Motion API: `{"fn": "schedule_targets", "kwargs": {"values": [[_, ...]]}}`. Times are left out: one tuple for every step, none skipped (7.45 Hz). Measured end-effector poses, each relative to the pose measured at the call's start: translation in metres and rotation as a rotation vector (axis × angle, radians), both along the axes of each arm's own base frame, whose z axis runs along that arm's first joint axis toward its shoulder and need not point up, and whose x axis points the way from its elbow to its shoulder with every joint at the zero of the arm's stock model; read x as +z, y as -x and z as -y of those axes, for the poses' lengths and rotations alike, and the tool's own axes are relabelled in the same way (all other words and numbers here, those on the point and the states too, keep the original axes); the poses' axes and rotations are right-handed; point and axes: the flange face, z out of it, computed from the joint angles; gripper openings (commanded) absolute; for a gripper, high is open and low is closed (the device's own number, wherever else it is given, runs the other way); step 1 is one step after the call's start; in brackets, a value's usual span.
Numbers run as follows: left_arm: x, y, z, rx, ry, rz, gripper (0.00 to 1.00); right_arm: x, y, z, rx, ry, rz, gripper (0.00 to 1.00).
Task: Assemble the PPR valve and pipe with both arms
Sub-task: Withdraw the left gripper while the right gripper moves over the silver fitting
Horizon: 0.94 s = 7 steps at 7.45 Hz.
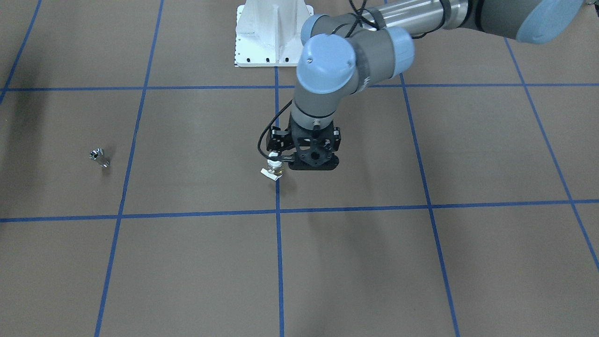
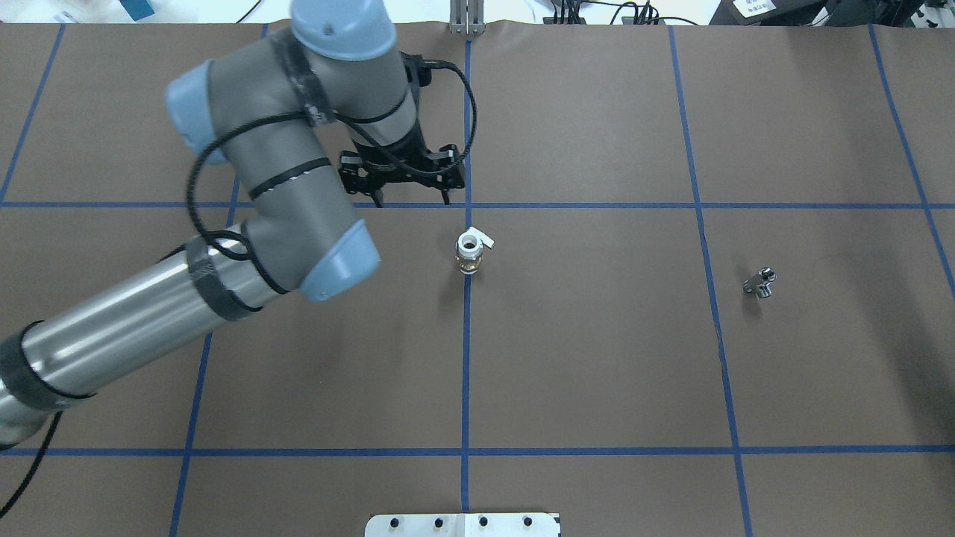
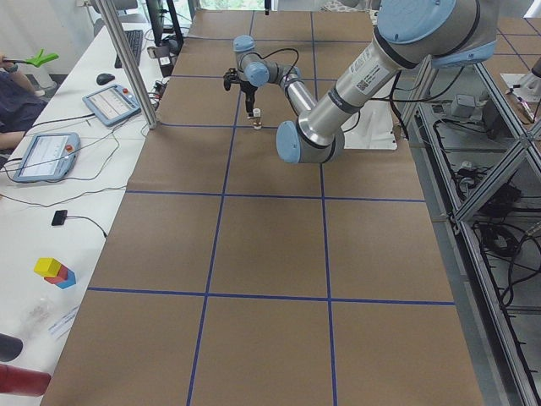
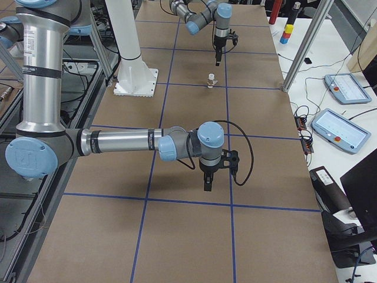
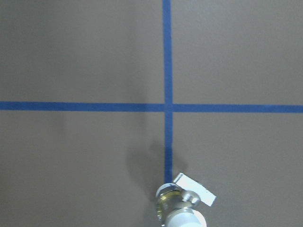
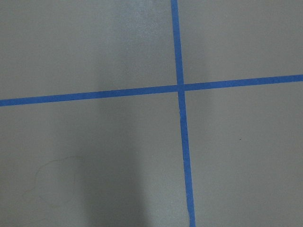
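The PPR valve (image 2: pixel 470 252) stands upright on the brown table on a blue tape line, white collar up and white lever to one side. It also shows in the front view (image 1: pixel 273 169) and at the bottom edge of the left wrist view (image 5: pixel 182 204). My left gripper (image 2: pixel 414 200) hangs open and empty above the table, just beside the valve (image 1: pixel 312 164) and apart from it. The pipe (image 2: pixel 759 283) lies alone far off on the robot's right (image 1: pixel 99 157). My right gripper (image 4: pixel 208 183) hangs over bare table; I cannot tell if it is open.
The table is covered in brown paper with a blue tape grid. The white robot base (image 1: pixel 273 32) stands at the table's edge. A side bench with tablets (image 3: pixel 46 156) and metal frame posts (image 3: pixel 127 59) runs along the operators' side.
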Motion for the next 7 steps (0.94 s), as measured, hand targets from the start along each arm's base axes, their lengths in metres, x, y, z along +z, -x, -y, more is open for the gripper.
{"fn": "schedule_targets", "kwargs": {"values": [[0.027,0.043,-0.004,0.021,-0.050,0.009,1.00,-0.022,0.012,0.001,-0.031,-0.055,0.004,0.99],[0.053,0.078,-0.011,0.034,-0.088,0.018,1.00,-0.053,0.036,0.001,-0.083,-0.118,0.013,0.99],[0.069,0.101,-0.019,0.039,-0.109,0.024,1.00,-0.082,0.062,0.000,-0.127,-0.161,0.021,0.99],[0.081,0.114,-0.025,0.040,-0.115,0.029,1.00,-0.100,0.090,0.000,-0.142,-0.153,0.029,0.99],[0.088,0.120,-0.029,0.040,-0.115,0.034,1.00,-0.113,0.123,0.000,-0.135,-0.119,0.026,0.99],[0.093,0.123,-0.031,0.040,-0.113,0.037,1.00,-0.121,0.156,-0.003,-0.132,-0.111,0.008,0.99],[0.097,0.124,-0.032,0.039,-0.112,0.041,1.00,-0.125,0.182,-0.006,-0.146,-0.120,0.000,0.98]]}}
